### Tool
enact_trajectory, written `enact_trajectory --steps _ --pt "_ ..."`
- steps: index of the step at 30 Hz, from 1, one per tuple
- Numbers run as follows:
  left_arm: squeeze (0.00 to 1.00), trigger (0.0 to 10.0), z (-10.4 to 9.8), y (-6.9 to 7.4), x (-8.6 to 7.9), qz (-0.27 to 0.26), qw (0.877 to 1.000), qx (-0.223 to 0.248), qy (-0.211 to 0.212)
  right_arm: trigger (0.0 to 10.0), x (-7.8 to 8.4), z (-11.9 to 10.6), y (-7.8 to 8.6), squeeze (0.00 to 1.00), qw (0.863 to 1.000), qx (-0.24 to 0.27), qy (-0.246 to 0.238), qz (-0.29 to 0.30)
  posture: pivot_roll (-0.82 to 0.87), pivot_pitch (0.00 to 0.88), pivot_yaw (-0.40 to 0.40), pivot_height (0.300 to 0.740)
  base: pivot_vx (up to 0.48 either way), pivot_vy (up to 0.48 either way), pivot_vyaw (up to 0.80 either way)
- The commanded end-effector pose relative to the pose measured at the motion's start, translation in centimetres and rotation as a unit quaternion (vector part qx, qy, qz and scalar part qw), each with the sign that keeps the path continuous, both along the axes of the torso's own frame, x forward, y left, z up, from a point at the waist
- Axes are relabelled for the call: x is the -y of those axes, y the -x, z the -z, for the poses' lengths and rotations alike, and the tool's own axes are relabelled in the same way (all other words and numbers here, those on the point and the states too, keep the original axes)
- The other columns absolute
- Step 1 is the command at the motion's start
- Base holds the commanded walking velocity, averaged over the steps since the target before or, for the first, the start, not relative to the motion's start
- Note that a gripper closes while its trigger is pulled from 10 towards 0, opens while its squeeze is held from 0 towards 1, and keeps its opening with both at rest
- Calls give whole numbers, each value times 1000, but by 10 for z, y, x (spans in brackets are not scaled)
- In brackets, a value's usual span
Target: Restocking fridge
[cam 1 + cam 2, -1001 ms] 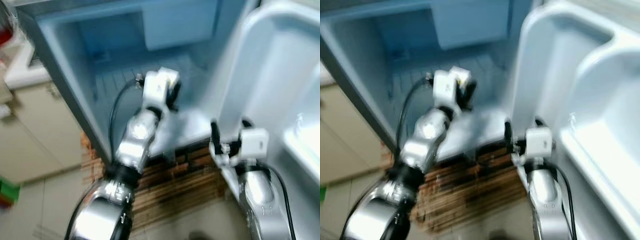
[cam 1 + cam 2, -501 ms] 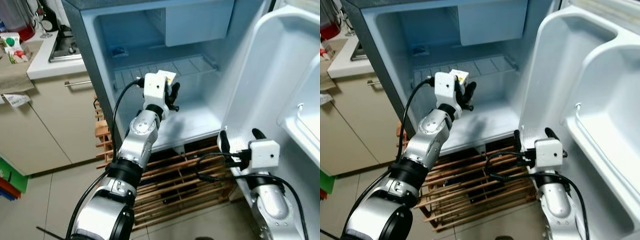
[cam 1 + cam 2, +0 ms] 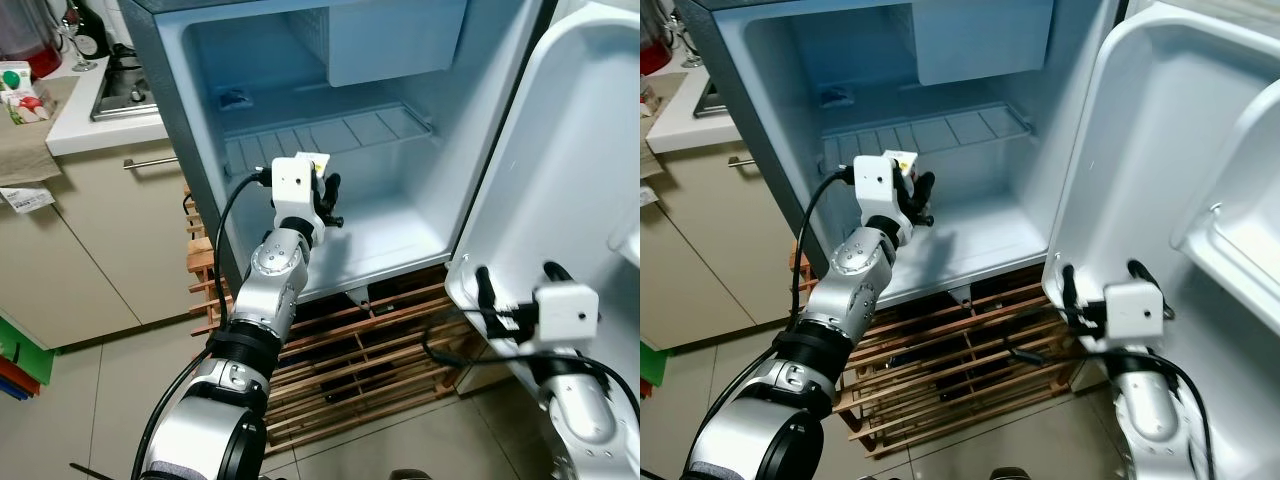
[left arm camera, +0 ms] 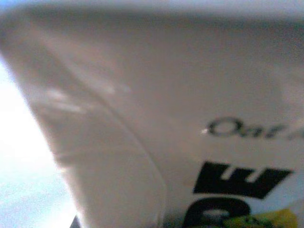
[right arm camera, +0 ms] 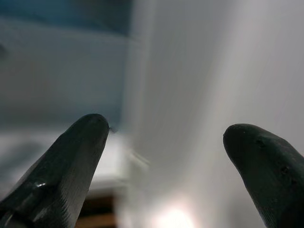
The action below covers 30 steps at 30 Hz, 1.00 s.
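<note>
Your left pincer [image 3: 322, 195] is clamped on a carton [image 4: 190, 118], a pale pack with black lettering that sits right up against the wrist lens. It hangs at the fridge [image 3: 170, 120] mouth, above the front of the floor [image 3: 385, 235] and below the wire shelf [image 3: 330, 135] at 12 o'clock. Held upright like that, the carton should go down on its base without tipping.

Your right pincer [image 3: 1098, 290] stands wide, holding nothing, fingers [image 5: 61, 166] in front of the inner face of the door [image 3: 1140, 150] at 3 o'clock. That looks like a brace to keep the door swung back and the opening free for the other arm.

My read is that you are mid-placement: carry the carton further in, settle it on the floor, then let go. Watch the shelf lip overhead
</note>
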<state>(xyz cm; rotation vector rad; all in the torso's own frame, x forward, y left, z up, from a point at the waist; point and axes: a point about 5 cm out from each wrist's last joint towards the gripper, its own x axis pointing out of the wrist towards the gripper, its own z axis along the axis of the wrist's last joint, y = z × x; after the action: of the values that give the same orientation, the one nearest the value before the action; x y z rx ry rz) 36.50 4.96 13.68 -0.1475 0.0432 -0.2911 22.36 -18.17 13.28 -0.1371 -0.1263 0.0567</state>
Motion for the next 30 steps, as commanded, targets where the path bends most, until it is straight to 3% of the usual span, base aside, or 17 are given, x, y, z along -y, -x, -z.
enact_trajectory --steps 1,11,17,20,30 --pt "0 10000 -5 -5 4 -3 1000 4 -3 10000 -11 -4 -1 51 999 -5 -19 -32 -276 24 73 740 0 0 0" --pt "0 10000 5 -9 3 -33 999 -30 -3 10000 -21 -2 6 47 995 -43 -20 -86 -326 76 60 740 0 0 0" --pt "0 10000 14 -7 4 -55 997 -52 -1 10000 -19 3 25 47 991 -87 -11 -105 -371 150 34 740 0 0 0" --pt "0 10000 17 -7 -2 -81 995 -53 1 10000 -19 -1 30 47 990 -90 -12 -107 -388 185 19 740 0 0 0" --pt "0 10000 10 -16 -41 -183 981 -21 -57 10000 -13 -7 41 47 989 -108 -6 -99 -403 226 -12 740 0 0 0"
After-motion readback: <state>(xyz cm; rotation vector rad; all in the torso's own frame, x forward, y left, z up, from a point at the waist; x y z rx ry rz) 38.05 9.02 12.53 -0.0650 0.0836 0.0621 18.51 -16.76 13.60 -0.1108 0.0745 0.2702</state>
